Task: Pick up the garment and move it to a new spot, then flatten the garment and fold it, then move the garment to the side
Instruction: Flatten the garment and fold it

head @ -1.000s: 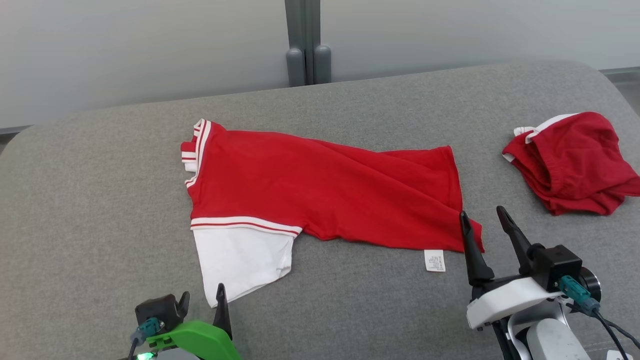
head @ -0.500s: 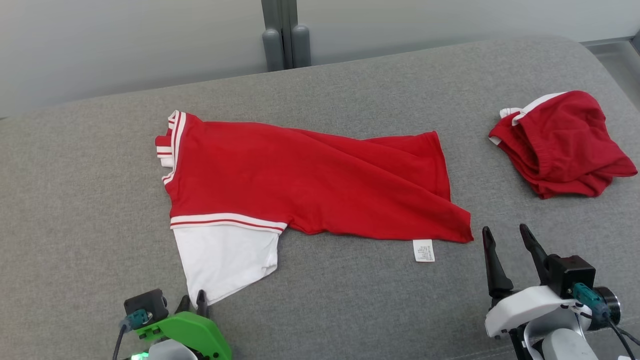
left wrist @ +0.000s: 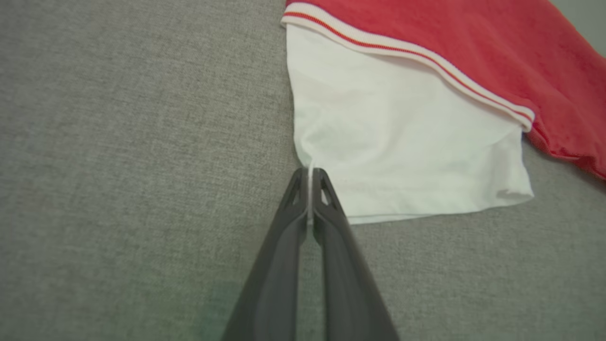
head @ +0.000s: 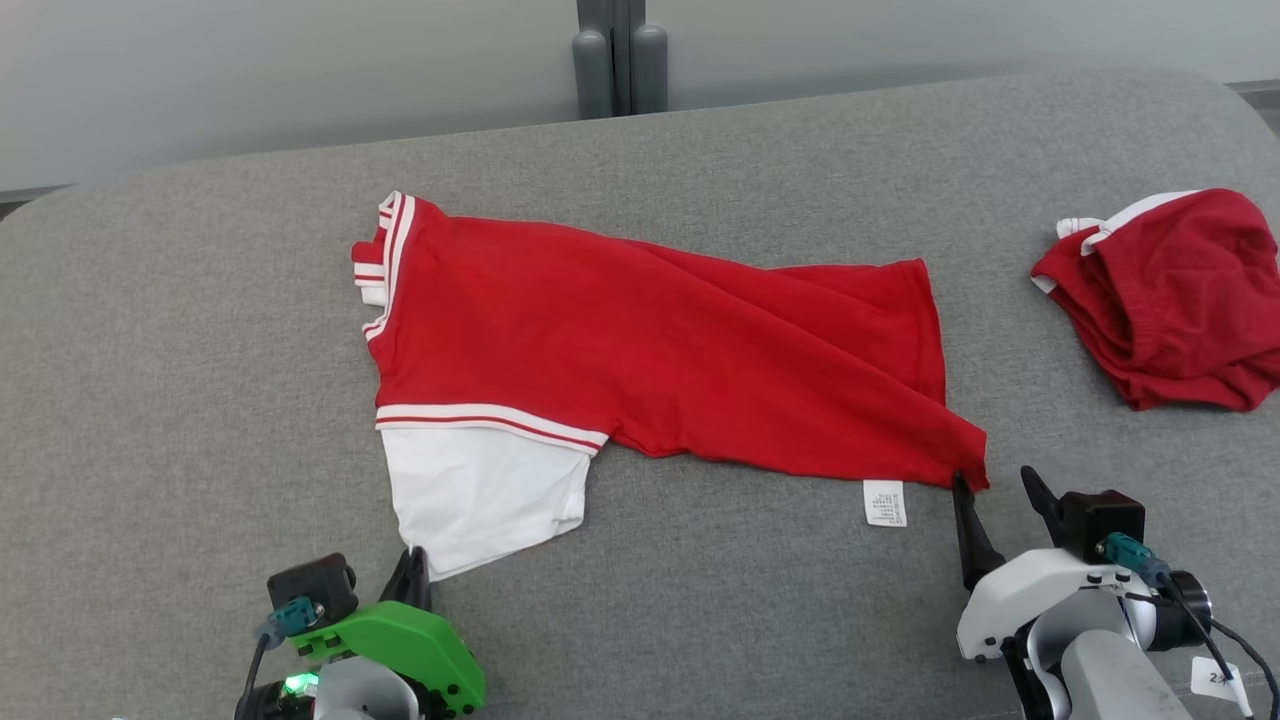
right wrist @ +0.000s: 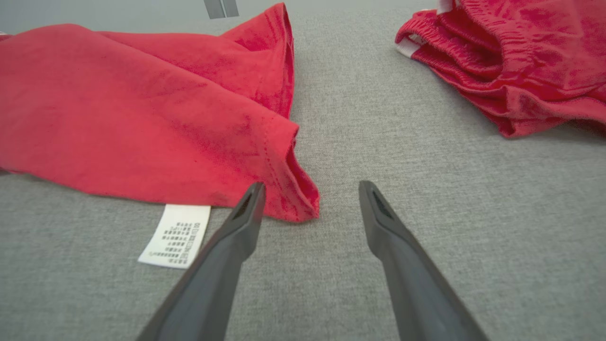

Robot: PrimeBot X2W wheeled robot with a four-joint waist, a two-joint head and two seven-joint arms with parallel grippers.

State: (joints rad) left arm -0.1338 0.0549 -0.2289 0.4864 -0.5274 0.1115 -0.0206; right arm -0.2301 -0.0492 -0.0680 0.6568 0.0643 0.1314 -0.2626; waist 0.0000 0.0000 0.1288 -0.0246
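Observation:
The garment (head: 650, 350) is a red shirt with a white sleeve, lying spread on the grey cushion (head: 180, 400). My left gripper (head: 413, 565) is at the sleeve's near corner. In the left wrist view the gripper (left wrist: 310, 173) is shut, with a thin edge of the white sleeve (left wrist: 402, 142) pinched between its tips. My right gripper (head: 995, 482) stands open just in front of the red hem corner. In the right wrist view the gripper (right wrist: 310, 187) straddles bare cushion, with the hem corner (right wrist: 293, 199) beside its left finger.
A second red piece of clothing (head: 1170, 300) lies bunched at the cushion's right end, also seen as a heap (right wrist: 511, 61) in the right wrist view. A white care label (head: 884, 502) sticks out under the hem. A grey post (head: 620, 55) stands behind the cushion.
The head camera has shifted between frames. My left gripper's fingers have come together on the white sleeve's corner. The right gripper stays open and now sits close to the hem corner.

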